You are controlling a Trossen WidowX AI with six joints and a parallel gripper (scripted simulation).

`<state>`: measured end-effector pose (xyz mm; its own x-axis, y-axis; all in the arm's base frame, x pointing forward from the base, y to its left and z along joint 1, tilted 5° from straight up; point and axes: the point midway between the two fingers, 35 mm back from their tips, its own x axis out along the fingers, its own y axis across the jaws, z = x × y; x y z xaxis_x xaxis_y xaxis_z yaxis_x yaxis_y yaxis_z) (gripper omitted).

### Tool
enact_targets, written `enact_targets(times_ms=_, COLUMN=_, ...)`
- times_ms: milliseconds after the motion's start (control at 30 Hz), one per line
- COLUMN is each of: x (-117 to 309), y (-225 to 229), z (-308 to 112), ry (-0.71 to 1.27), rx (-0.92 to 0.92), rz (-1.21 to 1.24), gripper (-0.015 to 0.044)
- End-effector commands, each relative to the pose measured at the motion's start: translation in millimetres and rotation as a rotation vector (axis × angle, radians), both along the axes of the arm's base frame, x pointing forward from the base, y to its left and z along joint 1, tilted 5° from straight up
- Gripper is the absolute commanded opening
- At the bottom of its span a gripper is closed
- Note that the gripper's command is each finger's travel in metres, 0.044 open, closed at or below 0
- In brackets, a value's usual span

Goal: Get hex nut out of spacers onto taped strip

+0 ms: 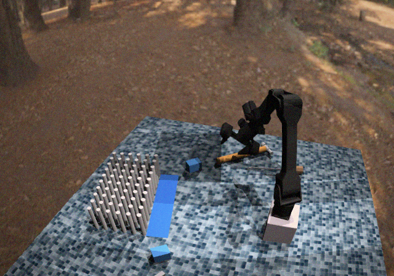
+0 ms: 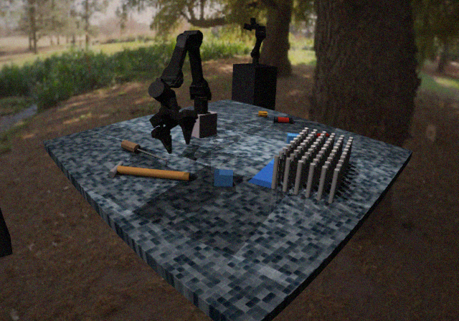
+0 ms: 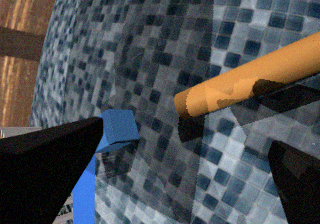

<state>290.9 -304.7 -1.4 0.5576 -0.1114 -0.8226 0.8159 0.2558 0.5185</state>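
Note:
The spacers stand upright in a dense field. The blue taped strip lies along their front side. No nut can be made out. My gripper is open and empty above the table, near the tools and away from the spacers. A hammer with an orange handle lies below it; the handle end shows between the fingers in the wrist view. A thin metal rod tool with a wooden handle lies beside the hammer; its tip shape is unclear.
A blue block lies between hammer and strip. Another blue block lies past the strip's other end. A red-and-black handled tool and a yellow object lie farther off. A red item shows behind the spacers.

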Motion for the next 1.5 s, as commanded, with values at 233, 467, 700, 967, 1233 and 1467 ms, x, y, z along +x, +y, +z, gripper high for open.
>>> enact_targets(times_ms=233, x=-147.6, y=-73.9, z=15.3, ry=0.104, rx=0.489, rz=-0.644, gripper=0.0440)
enact_targets(times_ms=467, x=-238.0, y=-79.4, z=37.8, ry=0.116, rx=0.787, rz=-1.009, gripper=0.0440)
enact_targets(times_ms=700, x=-302.5, y=-67.9, z=61.3, ry=0.102, rx=1.026, rz=-1.274, gripper=0.0440)
enact_targets(times_ms=967, x=-302.2, y=-66.9, z=39.0, ry=0.103, rx=1.023, rz=-1.273, gripper=0.0440)
enact_targets(times_ms=1233, x=-300.9, y=-61.5, z=0.9, ry=0.103, rx=1.026, rz=-1.274, gripper=0.0440)
enact_targets(times_ms=1467, x=-300.9, y=-61.5, z=0.9, ry=0.103, rx=1.026, rz=-1.274, gripper=0.0440)
